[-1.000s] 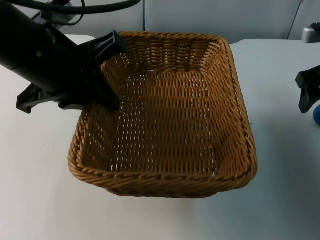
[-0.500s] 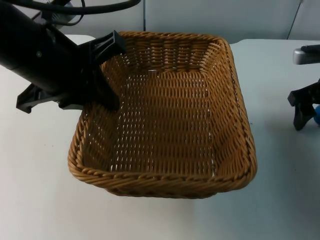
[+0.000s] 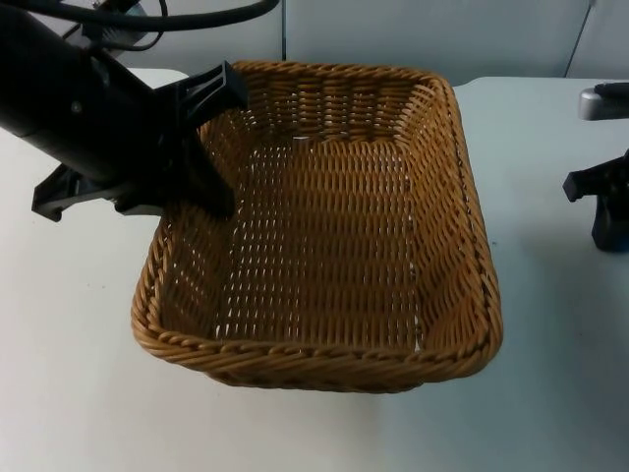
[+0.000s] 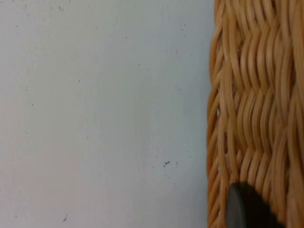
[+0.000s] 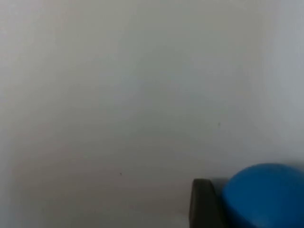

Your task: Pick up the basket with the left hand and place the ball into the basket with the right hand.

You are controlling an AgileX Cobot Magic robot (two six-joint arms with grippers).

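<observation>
The woven wicker basket (image 3: 324, 344) takes up the middle of the top view, its floor bare. My left gripper (image 3: 201, 177) is shut on the basket's left wall, one finger inside and one outside. The left wrist view has that wall (image 4: 256, 95) close up with a black fingertip (image 4: 247, 211) against it. My right gripper (image 3: 609, 216) stands at the table's right edge, to the right of the basket. In the right wrist view the blue ball (image 5: 266, 197) sits pressed against a black fingertip (image 5: 204, 206). In the top view the gripper hides the ball.
White table (image 3: 79, 393) lies open in front of the basket and between the basket and the right gripper. The grey partition wall (image 3: 423, 29) stands just behind the basket.
The right gripper has come down and slightly left over the blue ball, which showed beside it before and is now covered. The basket and left arm have stayed put.
</observation>
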